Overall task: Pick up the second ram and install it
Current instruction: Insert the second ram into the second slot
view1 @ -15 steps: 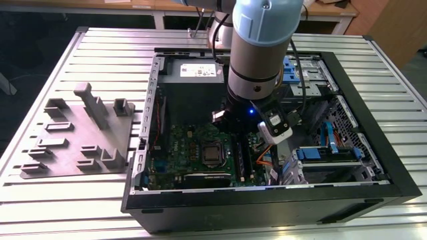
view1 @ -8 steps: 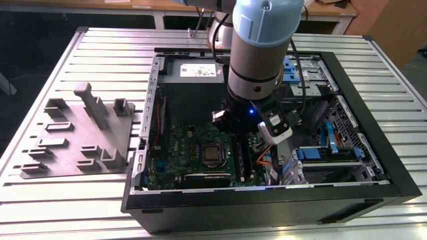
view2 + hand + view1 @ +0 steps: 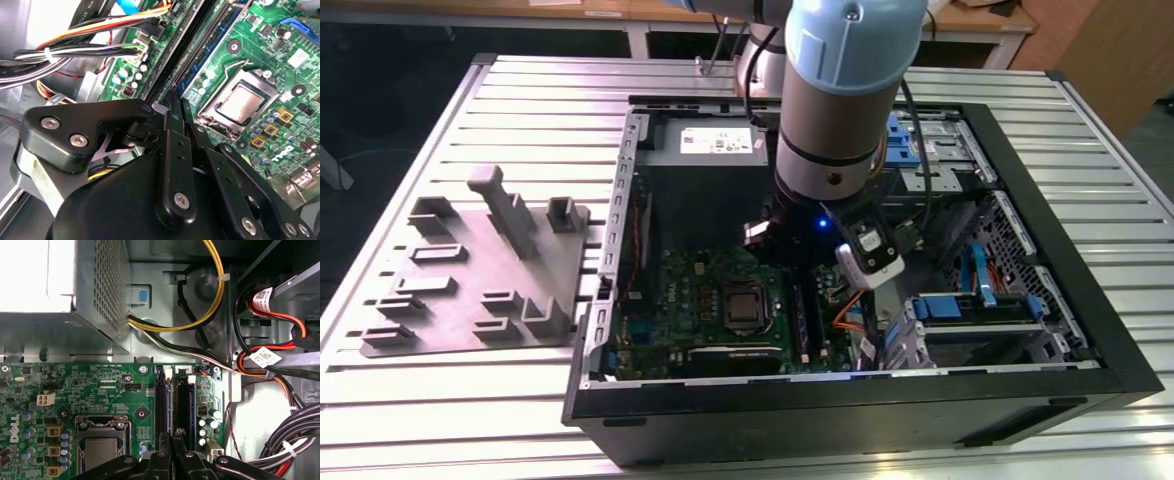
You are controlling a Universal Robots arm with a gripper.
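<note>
In the second wrist view my gripper (image 3: pixel 175 100) is shut, with its fingertips on a long, thin dark stick, the second ram (image 3: pixel 197 45). The stick runs away from the tips and stands edge-up in the memory slots of the green motherboard (image 3: pixel 280 60). A second dark strip lies parallel beside it. In the first wrist view the gripper (image 3: pixel 172 436) sits about midway along the memory slots (image 3: pixel 172 400), beside the CPU socket (image 3: pixel 100 450). The exterior view has the arm (image 3: pixel 834 100) reaching down into the open computer case (image 3: pixel 1067 330).
A grey power-supply box (image 3: pixel 707 145) fills the case's far end. Bundled black, yellow and red cables (image 3: pixel 280 360) run beside the slots, and drive bays (image 3: pixel 987 310) stand on the exterior view's right. A grey slotted fixture (image 3: pixel 480 270) lies on the ribbed table to the left.
</note>
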